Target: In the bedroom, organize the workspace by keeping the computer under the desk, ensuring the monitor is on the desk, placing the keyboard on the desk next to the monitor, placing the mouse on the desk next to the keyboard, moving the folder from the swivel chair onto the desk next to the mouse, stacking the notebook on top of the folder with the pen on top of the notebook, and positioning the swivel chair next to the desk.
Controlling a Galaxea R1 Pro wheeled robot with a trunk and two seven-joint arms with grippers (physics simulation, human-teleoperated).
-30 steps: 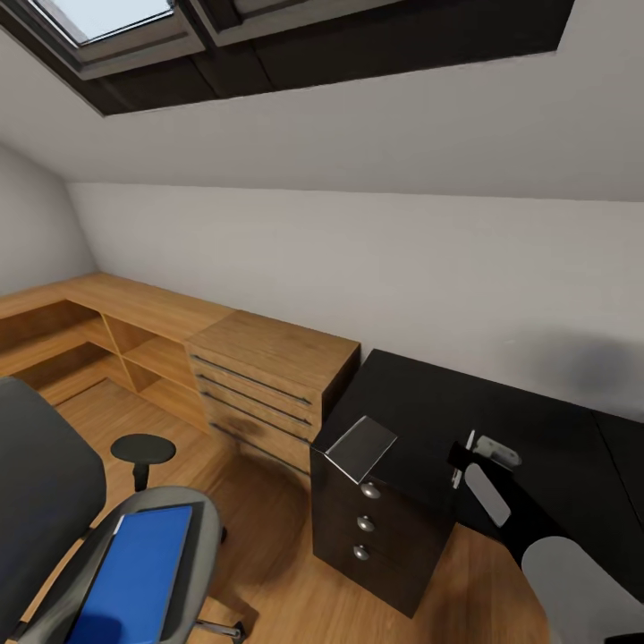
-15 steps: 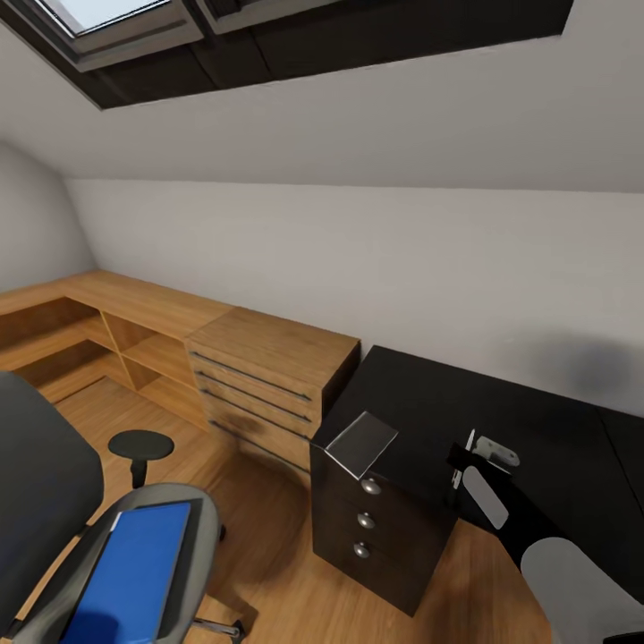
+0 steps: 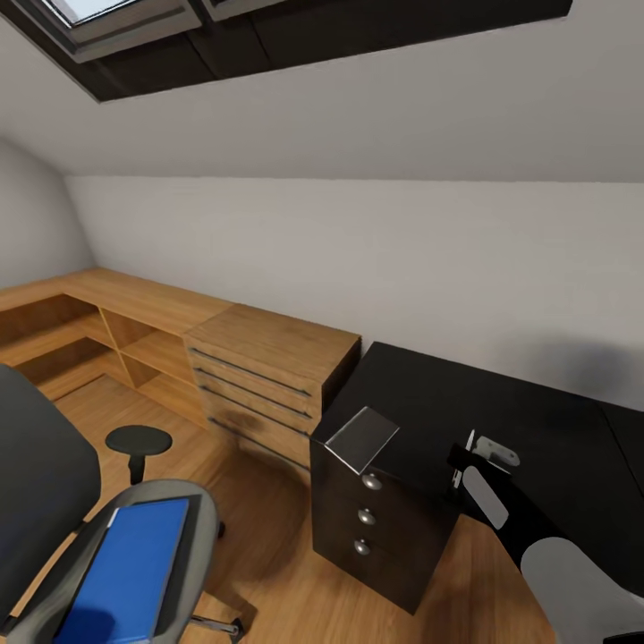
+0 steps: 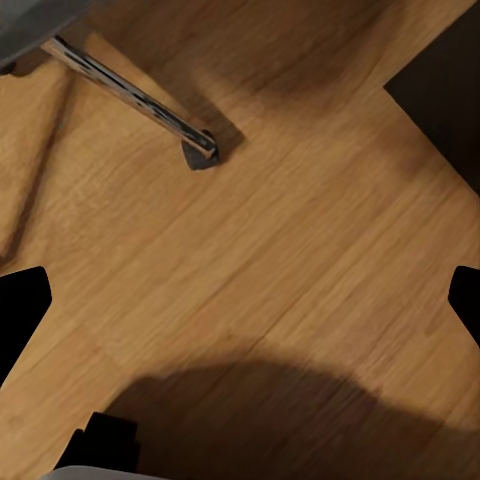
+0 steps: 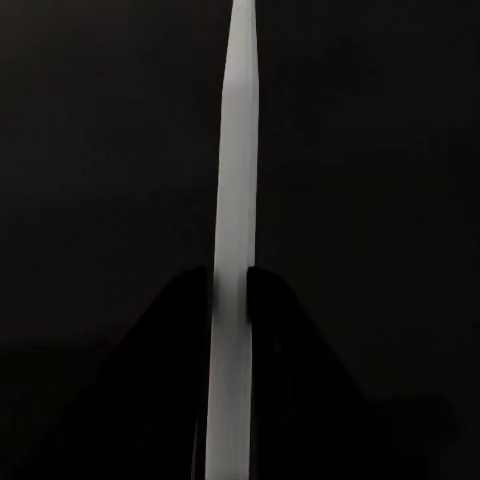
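Observation:
The grey swivel chair [image 3: 36, 474] stands at the lower left of the head view, and the bright-blue folder [image 3: 130, 572] lies flat on its seat. At the right is the desk [image 3: 519, 411], a thin dark notebook lying on its glossy black top, with dark drawers [image 3: 367, 519] under its near corner. Over the desk's front edge my right gripper [image 3: 463, 465] [image 5: 230, 300] is shut on a thin white flat thing [image 5: 235, 150] seen edge-on. My left gripper [image 4: 240, 300] hangs open over the wooden floor, near a chrome leg of the chair [image 4: 130, 90].
A light wooden chest with bar handles [image 3: 268, 367] stands against the desk's left end, and low wooden shelving [image 3: 116, 331] runs along the wall to the left. The sloped ceiling with a skylight [image 3: 134, 18] hangs low. Bare floor lies between chair and drawers.
The whole head view has drifted slightly, so the chair and folder sit a little higher and further left in it. Neither gripper has changed its hold.

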